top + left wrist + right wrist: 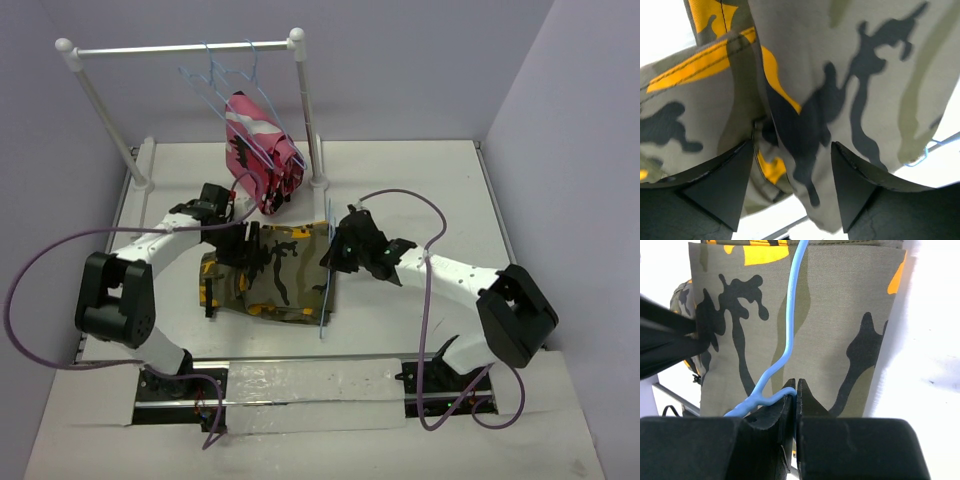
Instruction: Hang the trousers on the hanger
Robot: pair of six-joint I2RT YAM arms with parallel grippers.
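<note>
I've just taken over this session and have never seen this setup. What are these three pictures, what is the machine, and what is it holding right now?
The machine is two white arms bolted at the near edge of a table, each ending in a two-finger claw. The wide picture looks down from above and behind them. The other two come from cameras on the wrists, so each shows its own fingers at the bottom. Camouflage trousers lie on the table. Behind them a white rail stand carries spare hangers and a pink garment. The right claw is shut on a light-blue wire hanger at the trousers' right edge. The left claw is open, with a fold of the trousers just in front of its fingers.
</note>
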